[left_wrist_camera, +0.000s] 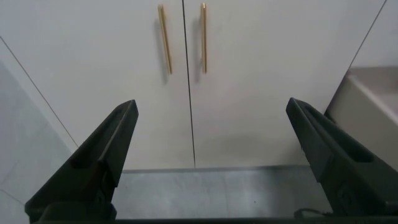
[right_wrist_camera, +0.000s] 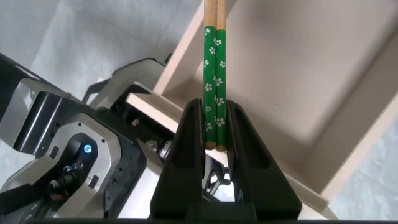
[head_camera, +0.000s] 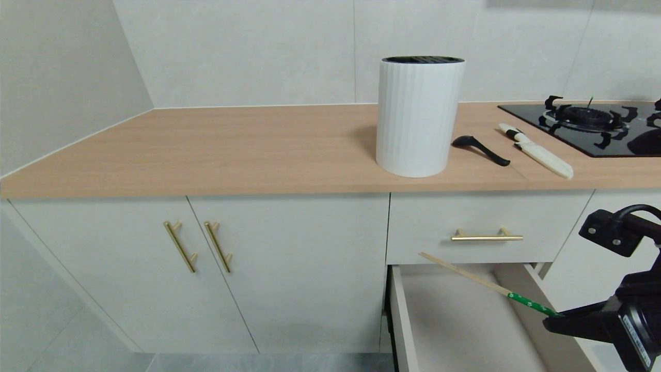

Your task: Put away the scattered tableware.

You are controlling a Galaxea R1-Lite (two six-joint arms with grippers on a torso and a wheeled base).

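1. right gripper [head_camera: 553,319] sits low on the right, just beside the open drawer [head_camera: 454,325]. its fingers are closed tight on a pair of chopsticks [head_camera: 488,283].
2. the chopsticks are wooden, with a green flower-patterned section at the held end. in the right wrist view the two sticks [right_wrist_camera: 214,74] lie side by side, pinched between the fingers of the right gripper [right_wrist_camera: 214,124] near the butt ends.
3. the chopsticks are tilted. their bare tips point up and away from the gripper, over the drawer interior [right_wrist_camera: 298,81], and end near the bottom edge of the upper drawer [head_camera: 486,222]. cannot tell whether the tips touch it.
4. left gripper [left_wrist_camera: 211,109] has its fingers spread wide with nothing between them. it faces the two cabinet doors [left_wrist_camera: 186,93] with gold bar handles, low near the floor.
5. on the tabletop [head_camera: 232,150] a white ribbed utensil holder [head_camera: 417,119] with a black slotted top stands upright.
6. a black spoon [head_camera: 480,149] lies flat just to the right of the holder. a white-bladed knife [head_camera: 537,151] lies beside it, close but apart, between the spoon and the gas hob [head_camera: 594,124].
7. the upper drawer is closed, with its gold handle across the front. the open drawer is directly beneath it.
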